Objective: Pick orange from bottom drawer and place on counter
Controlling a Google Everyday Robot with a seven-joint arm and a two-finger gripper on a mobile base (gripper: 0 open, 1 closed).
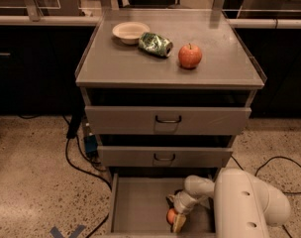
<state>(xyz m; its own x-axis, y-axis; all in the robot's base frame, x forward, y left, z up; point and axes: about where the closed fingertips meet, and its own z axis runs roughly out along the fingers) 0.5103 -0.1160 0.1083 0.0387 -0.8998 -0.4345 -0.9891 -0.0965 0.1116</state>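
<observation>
Camera view: gripper (175,211) is down in the open bottom drawer (135,207), right against the orange (171,216). It's loose, not clamped. Orange sits near the drawer's front, right of centre. Apple (189,56), can (155,44) and bowl (130,31) on desk (140,68).
</observation>
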